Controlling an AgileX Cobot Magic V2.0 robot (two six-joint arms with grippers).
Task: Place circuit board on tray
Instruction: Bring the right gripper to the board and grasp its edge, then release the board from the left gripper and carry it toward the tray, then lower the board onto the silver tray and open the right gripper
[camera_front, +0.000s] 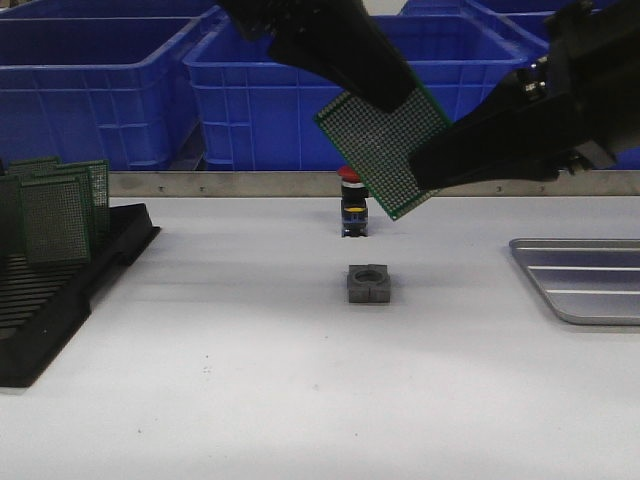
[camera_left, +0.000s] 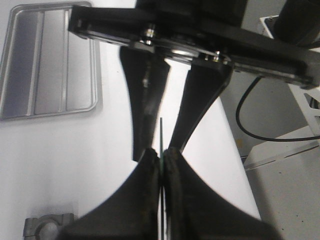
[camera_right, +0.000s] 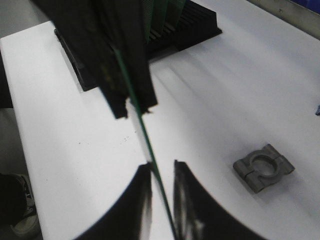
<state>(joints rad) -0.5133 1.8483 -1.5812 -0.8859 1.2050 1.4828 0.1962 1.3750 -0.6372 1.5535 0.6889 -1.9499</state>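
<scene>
A green perforated circuit board (camera_front: 385, 150) hangs tilted in the air above the table's middle. My left gripper (camera_front: 385, 95) is shut on its upper edge; the left wrist view shows the board's thin edge (camera_left: 162, 132) pinched between the fingertips of the left gripper (camera_left: 162, 152). My right gripper (camera_front: 420, 170) is at the board's lower right edge. In the right wrist view the board (camera_right: 145, 135) runs slantwise through the gap of the right gripper (camera_right: 162, 167), whose jaws stand apart. The silver-grey tray (camera_front: 585, 280) lies at the right, also in the left wrist view (camera_left: 47, 60).
A black slotted rack (camera_front: 60, 270) with more green boards (camera_front: 55, 210) stands at the left. A grey clamp block (camera_front: 368, 283) lies mid-table, a red-topped switch (camera_front: 352, 205) behind it. Blue bins (camera_front: 100, 70) line the back.
</scene>
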